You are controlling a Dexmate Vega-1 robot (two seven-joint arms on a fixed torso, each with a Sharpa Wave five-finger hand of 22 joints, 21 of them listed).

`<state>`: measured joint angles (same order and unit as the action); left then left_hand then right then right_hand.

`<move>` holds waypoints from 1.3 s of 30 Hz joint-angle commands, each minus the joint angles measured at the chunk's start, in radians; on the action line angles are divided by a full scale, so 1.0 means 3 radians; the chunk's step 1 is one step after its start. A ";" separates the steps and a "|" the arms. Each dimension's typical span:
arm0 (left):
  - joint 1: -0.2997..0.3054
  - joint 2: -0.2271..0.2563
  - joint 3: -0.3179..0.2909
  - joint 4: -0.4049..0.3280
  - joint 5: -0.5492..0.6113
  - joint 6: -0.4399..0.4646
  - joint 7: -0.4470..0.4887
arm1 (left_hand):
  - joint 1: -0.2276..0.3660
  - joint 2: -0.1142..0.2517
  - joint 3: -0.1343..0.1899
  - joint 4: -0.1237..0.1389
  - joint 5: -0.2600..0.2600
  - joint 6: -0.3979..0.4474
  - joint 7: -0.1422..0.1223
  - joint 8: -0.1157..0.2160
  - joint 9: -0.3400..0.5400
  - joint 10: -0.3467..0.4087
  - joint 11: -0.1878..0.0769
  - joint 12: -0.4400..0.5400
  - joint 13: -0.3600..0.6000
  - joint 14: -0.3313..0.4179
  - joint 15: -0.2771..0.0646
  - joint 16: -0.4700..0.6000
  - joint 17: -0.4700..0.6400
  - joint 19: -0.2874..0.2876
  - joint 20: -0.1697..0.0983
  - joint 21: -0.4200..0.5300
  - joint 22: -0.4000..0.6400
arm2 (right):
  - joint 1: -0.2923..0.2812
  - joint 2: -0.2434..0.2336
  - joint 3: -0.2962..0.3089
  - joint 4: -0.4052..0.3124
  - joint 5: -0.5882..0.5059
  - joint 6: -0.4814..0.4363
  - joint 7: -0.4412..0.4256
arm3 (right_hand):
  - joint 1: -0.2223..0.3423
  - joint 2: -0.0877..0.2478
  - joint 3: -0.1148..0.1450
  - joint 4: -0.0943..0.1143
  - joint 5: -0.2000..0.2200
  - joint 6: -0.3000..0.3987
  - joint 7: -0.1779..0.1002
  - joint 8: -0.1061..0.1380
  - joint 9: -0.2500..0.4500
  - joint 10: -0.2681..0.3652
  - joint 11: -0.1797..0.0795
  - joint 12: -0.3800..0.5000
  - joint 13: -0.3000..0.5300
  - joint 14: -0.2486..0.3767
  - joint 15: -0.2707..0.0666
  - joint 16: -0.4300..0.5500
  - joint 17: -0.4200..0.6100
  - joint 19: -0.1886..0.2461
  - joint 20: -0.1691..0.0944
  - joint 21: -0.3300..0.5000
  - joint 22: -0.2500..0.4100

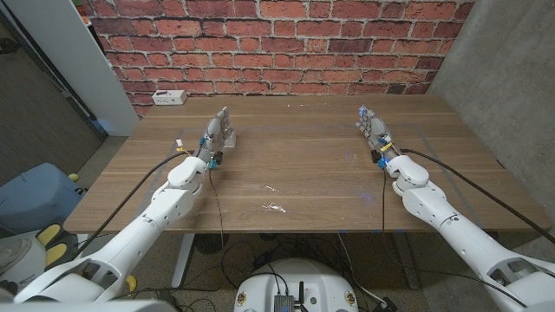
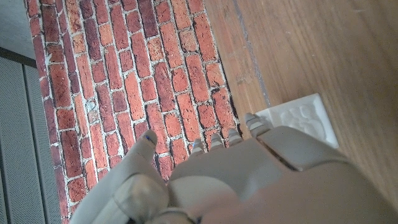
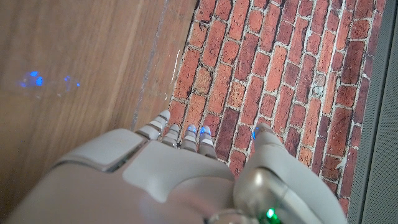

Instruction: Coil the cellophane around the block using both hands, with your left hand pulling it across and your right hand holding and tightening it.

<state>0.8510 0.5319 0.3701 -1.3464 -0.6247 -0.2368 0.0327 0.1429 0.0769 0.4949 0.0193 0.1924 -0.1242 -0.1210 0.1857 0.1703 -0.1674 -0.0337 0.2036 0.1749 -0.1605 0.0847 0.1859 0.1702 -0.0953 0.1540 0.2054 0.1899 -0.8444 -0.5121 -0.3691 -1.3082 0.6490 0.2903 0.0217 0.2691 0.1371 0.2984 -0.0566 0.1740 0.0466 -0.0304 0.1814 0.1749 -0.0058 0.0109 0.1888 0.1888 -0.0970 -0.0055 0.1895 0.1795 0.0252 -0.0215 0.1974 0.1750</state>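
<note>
My left hand (image 1: 217, 137) is held above the wooden table (image 1: 295, 165) at its left side, fingers stretched toward the brick wall and holding nothing. My right hand (image 1: 375, 130) mirrors it on the right side, fingers also straight and empty. From the left wrist view the fingers of my left hand (image 2: 249, 180) point at the wall, and my right hand (image 3: 168, 180) does the same in the right wrist view. A small shiny patch (image 1: 274, 206) lies on the wood near the front middle. Whether it is cellophane I cannot tell.
A white socket strip (image 1: 167, 97) lies at the table's back left corner, off to the left of my left hand's fingertips (image 2: 305, 118). The red brick wall (image 1: 277, 35) closes the far side. Cables hang below the front edge.
</note>
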 commanded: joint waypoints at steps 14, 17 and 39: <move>0.0093 0.0472 0.0162 -0.1096 0.0956 0.1541 0.1441 | 0.0094 0.0036 0.0034 -0.0085 0.0006 0.0236 0.0051 0.0036 0.0008 0.0144 0.0043 0.0042 0.0017 0.0078 0.0064 0.0006 0.0010 -0.0095 0.0083 0.0004 0.0011 | -0.0153 -0.0036 0.0051 -0.0148 0.0022 -0.0013 -0.0106 | 0.0044 -0.0002 0.0025 -0.0018 0.0020 0.0060 -0.0013 0.0025 0.0013 -0.0032 0.0000 0.0027 0.0014 -0.0024 0.0008 0.0018 0.0013 0.0036 0.0001 0.0015 0.0014; 0.0060 0.0501 0.0198 -0.1184 0.1088 0.1744 0.1545 | 0.0120 0.0032 0.0041 -0.0113 0.0000 0.0257 0.0029 0.0037 0.0009 0.0161 0.0035 0.0042 0.0018 0.0094 0.0049 0.0007 0.0010 -0.0055 0.0073 0.0020 0.0009 | -0.0178 -0.0042 0.0062 -0.0163 0.0030 -0.0007 -0.0117 | 0.0044 -0.0002 0.0025 -0.0019 0.0019 0.0069 -0.0014 0.0028 0.0013 -0.0032 0.0001 0.0028 0.0014 -0.0023 0.0011 0.0018 0.0013 0.0036 0.0003 0.0016 0.0014; -0.0400 0.0539 0.0651 -0.1698 0.2044 0.3765 0.1903 | 0.0555 -0.0111 0.0117 -0.0572 -0.0056 0.0512 -0.0218 0.0054 0.0020 0.0426 -0.0043 0.0067 0.0029 0.0509 -0.0092 0.0051 0.0011 0.0406 0.0186 0.0138 -0.0006 | -0.0196 0.0036 0.0067 0.0014 0.0042 0.0133 -0.0085 | 0.0040 -0.0001 0.0018 -0.0024 0.0016 0.0101 0.0000 0.0033 0.0014 -0.0015 0.0014 0.0035 0.0015 -0.0018 0.0012 0.0022 0.0018 0.0040 0.0000 0.0019 0.0015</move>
<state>0.7976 0.7030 0.5030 -1.7901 -0.1368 0.6079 0.5518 0.2871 0.0485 0.5273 -0.1380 0.1766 0.0166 -0.1809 0.1962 0.1743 -0.0539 -0.0495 0.2167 0.1803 -0.0264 0.0567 0.1937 0.1699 0.0091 0.2074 0.2401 0.1851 -0.9011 -0.5111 -0.3497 -1.3269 0.6597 0.3119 -0.0096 0.2690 0.1371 0.3024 -0.0606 0.1740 0.0662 -0.0286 0.1851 0.1746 -0.0057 0.0108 0.1925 0.1885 -0.0986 -0.0036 0.1894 0.1792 0.0287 -0.0177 0.1973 0.1747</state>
